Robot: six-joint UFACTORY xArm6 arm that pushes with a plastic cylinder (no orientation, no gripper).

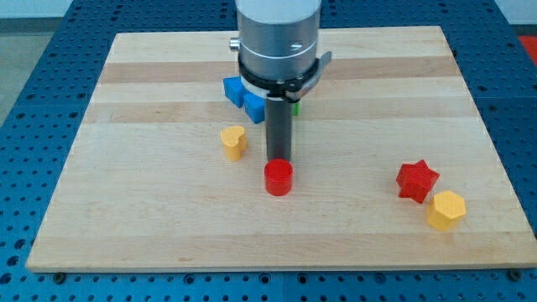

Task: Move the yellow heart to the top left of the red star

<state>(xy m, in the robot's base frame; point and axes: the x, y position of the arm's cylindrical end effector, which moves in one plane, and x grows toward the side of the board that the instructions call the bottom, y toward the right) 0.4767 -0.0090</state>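
The yellow heart (234, 142) sits left of the board's centre. The red star (417, 181) lies far to the view's right, with a yellow hexagon (445, 210) touching its lower right. My rod comes down from the arm at the view's top centre; my tip (278, 160) ends just behind a red cylinder (278, 178), to the right of the yellow heart and a short gap from it. The tip is far left of the red star.
Blue blocks (244, 96) sit behind the rod near the arm's base, with a green block (296, 107) partly hidden beside them. The wooden board (126, 210) rests on a blue perforated table.
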